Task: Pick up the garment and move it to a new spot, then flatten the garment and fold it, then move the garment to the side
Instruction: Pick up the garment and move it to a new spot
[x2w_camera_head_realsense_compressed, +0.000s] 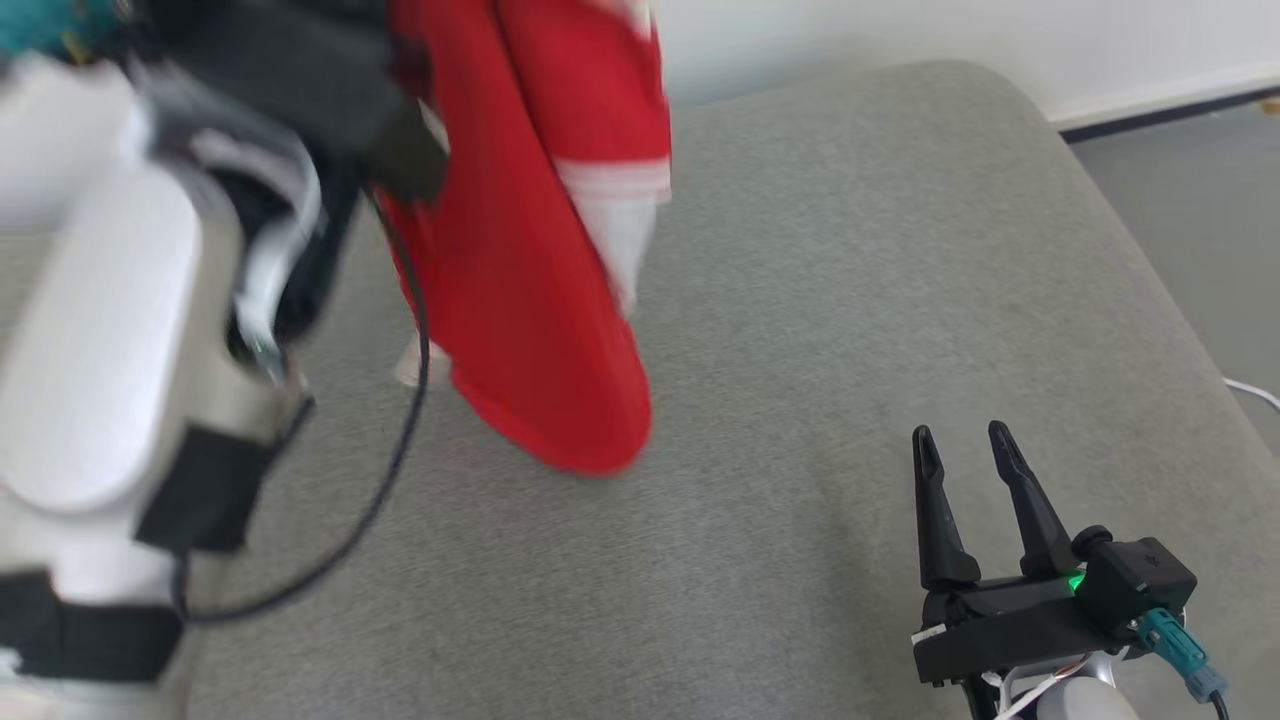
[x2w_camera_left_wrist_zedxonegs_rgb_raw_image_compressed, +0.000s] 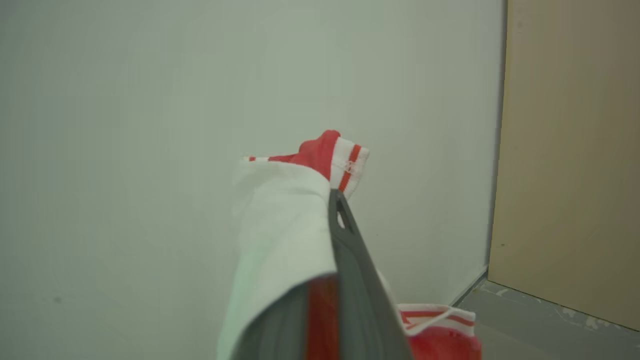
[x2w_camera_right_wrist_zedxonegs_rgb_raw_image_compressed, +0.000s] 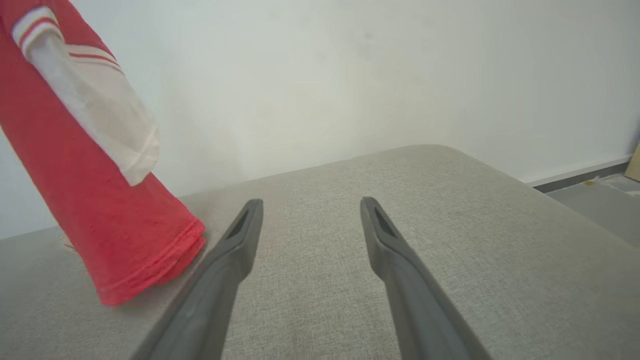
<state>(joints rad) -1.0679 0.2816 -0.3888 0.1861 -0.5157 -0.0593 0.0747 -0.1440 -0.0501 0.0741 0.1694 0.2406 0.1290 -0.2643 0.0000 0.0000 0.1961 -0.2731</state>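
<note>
- The first step looks part done: the red garment (x2w_camera_head_realsense_compressed: 540, 300) with white striped trim is up off the grey fabric-covered desk (x2w_camera_head_realsense_compressed: 850, 300) and hangs in a long drape from the left gripper (x2w_camera_left_wrist_zedxonegs_rgb_raw_image_compressed: 334, 205)
- In the right wrist view the garment (x2w_camera_right_wrist_zedxonegs_rgb_raw_image_compressed: 75, 200) hangs at the left, its lower hem right down at the desk (x2w_camera_right_wrist_zedxonegs_rgb_raw_image_compressed: 450, 225); whether the hem touches the surface I cannot tell
- My judgement is that nearly everything is left to do: setting the garment down at a new spot, flattening it, folding it, and moving it to the side
- The left jaws are pressed together on a bunch of the cloth. In the left wrist view one dark finger (x2w_camera_left_wrist_zedxonegs_rgb_raw_image_compressed: 350, 260) lies against a white and red fold of the garment (x2w_camera_left_wrist_zedxonegs_rgb_raw_image_compressed: 285, 225), which wraps over and hides the other finger
- The right gripper (x2w_camera_head_realsense_compressed: 962, 440) sits low at the near right of the desk, well apart from the garment in the head view
- Its jaws are spread wide, as the right wrist view shows for the right gripper (x2w_camera_right_wrist_zedxonegs_rgb_raw_image_compressed: 311, 202), with bare desk between the fingers. They hold nothing
</note>
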